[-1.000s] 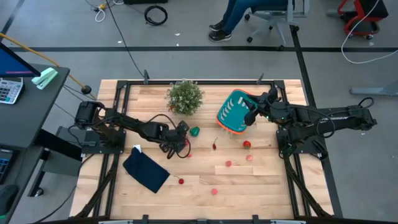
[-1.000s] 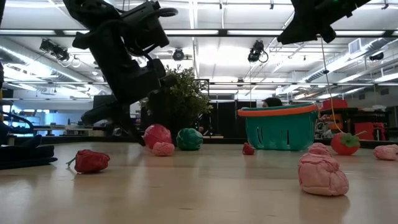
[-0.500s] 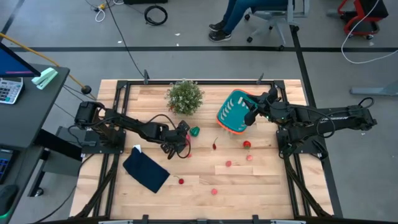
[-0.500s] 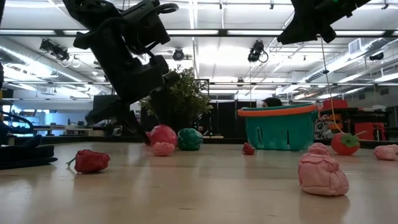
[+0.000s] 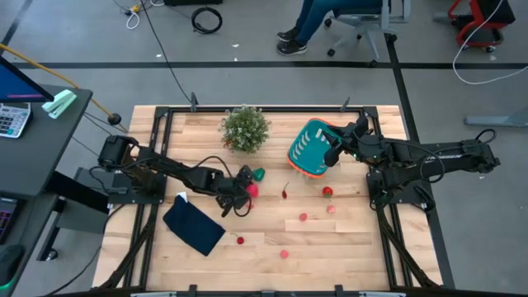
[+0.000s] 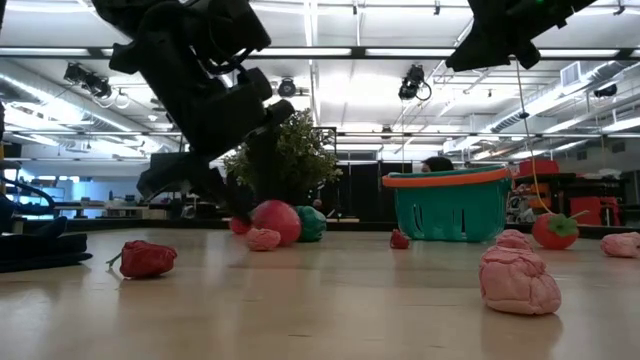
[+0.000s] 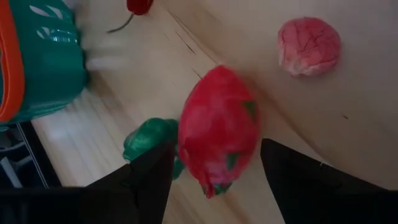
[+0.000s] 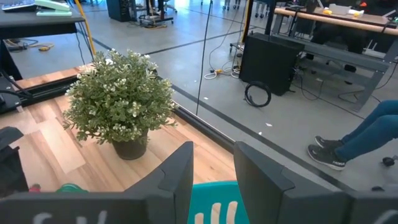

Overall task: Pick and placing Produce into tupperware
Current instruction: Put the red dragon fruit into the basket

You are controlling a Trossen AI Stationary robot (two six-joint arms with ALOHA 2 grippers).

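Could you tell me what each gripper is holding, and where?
The right gripper holds nothing, high above the teal slotted plastic basket; left gripper, open around a red toy fruit, holds nothing.

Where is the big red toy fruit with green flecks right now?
In the high view the big red toy fruit with green flecks lies left of table centre, by the left gripper, beside the small green toy vegetable.

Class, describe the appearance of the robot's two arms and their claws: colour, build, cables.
Both arms are black and slim, built of jointed segments with black cables looping alongside. The left claw and right claw each end in two flat, dark, blunt fingers. No markings are visible.
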